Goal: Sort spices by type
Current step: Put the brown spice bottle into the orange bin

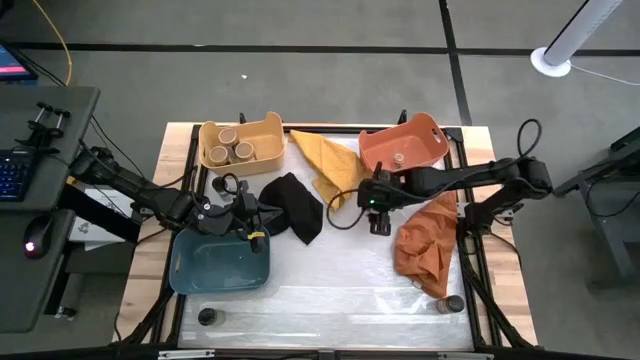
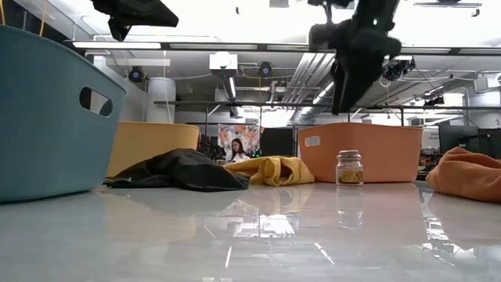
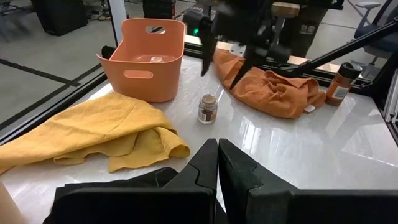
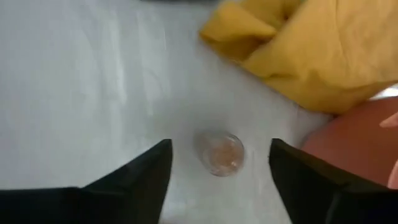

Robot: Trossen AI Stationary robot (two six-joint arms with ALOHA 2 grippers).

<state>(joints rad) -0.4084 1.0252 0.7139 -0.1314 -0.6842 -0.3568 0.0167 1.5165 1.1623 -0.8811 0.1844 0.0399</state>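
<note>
A small glass spice jar [image 3: 208, 109] with a brownish top stands upright on the white table between the yellow cloth and the orange bin; the low view shows the jar [image 2: 349, 168] too. My right gripper [image 4: 221, 146] hangs open above this jar [image 4: 219, 152], fingers pointing down, one on each side and clear of it. My left gripper [image 3: 217, 149] is shut and empty, held above the black cloth [image 1: 295, 205] beside the blue bin [image 1: 222, 262]. Three tan-topped jars [image 1: 240, 148] stand in the yellow bin [image 1: 215, 132]. One jar [image 1: 398, 158] sits in the orange bin [image 1: 425, 132].
A dark-topped jar [image 1: 207, 317] stands near the front left edge. Another jar [image 1: 455, 303] stands at the front right beside the crumpled orange cloth [image 1: 425, 245]. The yellow cloth [image 1: 325, 160] lies between the yellow and orange bins. A person shows in the room beyond.
</note>
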